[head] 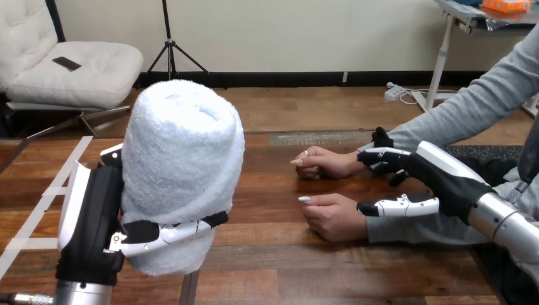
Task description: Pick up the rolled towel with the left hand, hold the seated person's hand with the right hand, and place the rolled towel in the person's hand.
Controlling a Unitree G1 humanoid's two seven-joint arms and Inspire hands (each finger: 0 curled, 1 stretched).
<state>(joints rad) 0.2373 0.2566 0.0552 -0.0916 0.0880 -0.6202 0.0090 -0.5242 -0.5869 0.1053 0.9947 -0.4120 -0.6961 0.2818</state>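
Note:
My left hand [95, 219] holds the rolled white towel [181, 171] upright, close in front of the camera above the table's left part, with fingers and thumb curled round its lower half. The person's two hands rest on the table at the right: one farther back [324, 162], loosely closed, and one nearer [330, 216]. My right hand [445, 181] reaches in from the right. Its fingers [381, 157] lie nearly straight over the wrist of the farther hand. Its thumb [400, 206] stretches out along the nearer wrist. I see no curl round either wrist.
The wooden table [279, 254] has strips of pale tape [44, 203] along its left side. The person's grey sleeves [470, 108] come in from the right edge. Bare tabletop lies between the towel and the person's hands.

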